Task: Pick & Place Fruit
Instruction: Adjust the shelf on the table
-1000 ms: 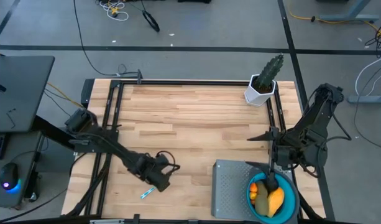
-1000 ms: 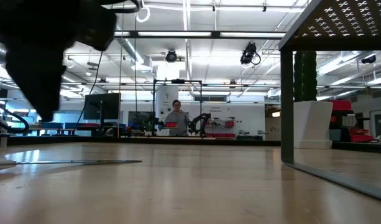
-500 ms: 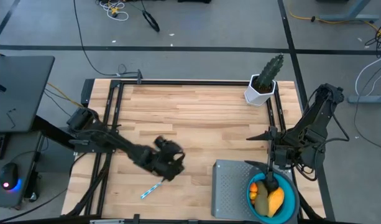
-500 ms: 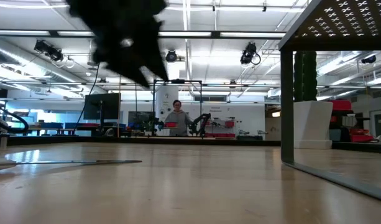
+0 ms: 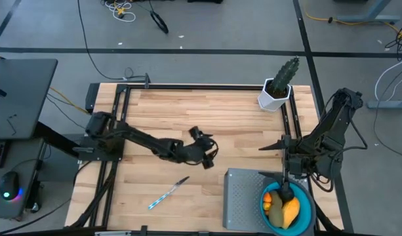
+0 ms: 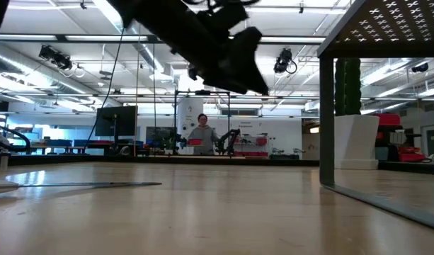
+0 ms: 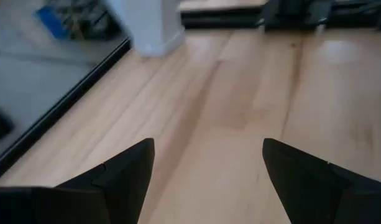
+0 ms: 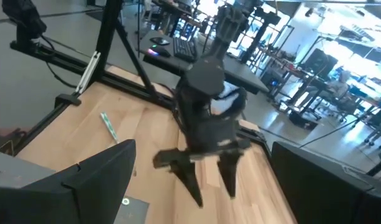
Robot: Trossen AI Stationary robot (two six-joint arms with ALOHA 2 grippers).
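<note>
The left gripper [image 5: 209, 153], jaws spread and empty, hangs mid-table, facing three o'clock toward the fruit [image 5: 283, 208] heaped in the blue round bowl [image 5: 307, 211]; the right gripper [image 5: 286, 185], wider agape, waits by it.

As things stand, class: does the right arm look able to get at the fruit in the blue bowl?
Probably yes. The right gripper hangs open right by the blue bowl, the fruit lies uncovered, and the left gripper is off over mid-table, out of the way.

Grey floor [image 5: 207, 39], ceiling strip lights [image 6: 224, 39], distant desks [image 8: 178, 46]
</note>
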